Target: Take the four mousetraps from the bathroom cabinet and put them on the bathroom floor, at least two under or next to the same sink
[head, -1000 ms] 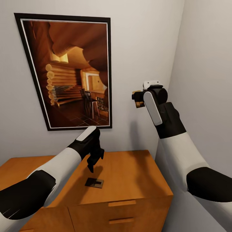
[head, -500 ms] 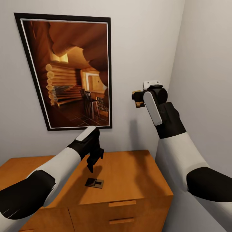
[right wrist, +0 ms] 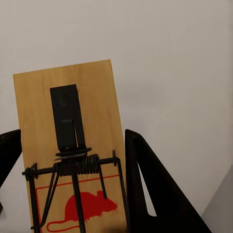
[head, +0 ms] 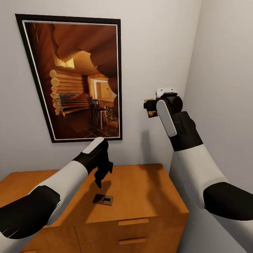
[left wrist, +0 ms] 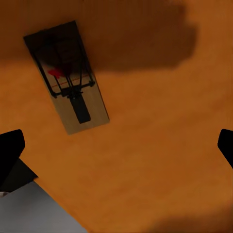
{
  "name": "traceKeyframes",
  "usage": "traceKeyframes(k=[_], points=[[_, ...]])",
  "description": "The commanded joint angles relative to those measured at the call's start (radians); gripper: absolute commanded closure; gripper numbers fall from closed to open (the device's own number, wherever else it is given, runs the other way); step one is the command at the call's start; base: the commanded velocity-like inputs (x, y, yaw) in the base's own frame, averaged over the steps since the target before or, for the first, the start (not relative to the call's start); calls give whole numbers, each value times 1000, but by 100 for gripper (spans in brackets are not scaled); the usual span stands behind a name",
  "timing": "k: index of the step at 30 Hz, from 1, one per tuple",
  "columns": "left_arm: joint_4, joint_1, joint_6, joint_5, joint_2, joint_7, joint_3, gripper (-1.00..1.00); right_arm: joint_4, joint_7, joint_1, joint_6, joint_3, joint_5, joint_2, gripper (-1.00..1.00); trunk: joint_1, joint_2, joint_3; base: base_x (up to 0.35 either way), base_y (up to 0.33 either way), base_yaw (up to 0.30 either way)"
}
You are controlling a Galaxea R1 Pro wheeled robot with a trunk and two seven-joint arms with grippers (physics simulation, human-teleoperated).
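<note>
Two mousetraps show. One [head: 103,199] lies flat on the cabinet [head: 147,196] top, directly under the left end effector [head: 99,181], whose fingers are spread apart above it. The other mousetrap [right wrist: 68,145] is clamped in the raised right end effector [head: 149,109] near the wall. To grasp well, I would turn the left wrist across the board's narrow width, apparently off-centre now, then descend.

Tan mousetrap [right wrist: 68,145] with red mouse print; orange-brown cabinet [head: 140,196]; black-framed picture [head: 75,77].
</note>
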Motion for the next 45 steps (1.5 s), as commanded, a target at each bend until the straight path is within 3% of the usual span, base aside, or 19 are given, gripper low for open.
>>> traceKeyframes(k=[1, 21, 45], points=[[0, -1, 8, 5, 1, 4, -5, -100, 0, -13, -1, 2, 1, -12, 0, 100, 0, -1, -2, 0, 0, 0], [-3, -1, 5, 5, 11, 4, -6, -100, 6, -13, -1, 2, 2, -12, 0, 100, 0, -1, -2, 60, 20, 0], [-63, -1, -7, 3, 16, 3, -6, -100, 7, -13, -1, 2, 2, -12, 4, 100, 0, -1, -2, 0, 69, 0]])
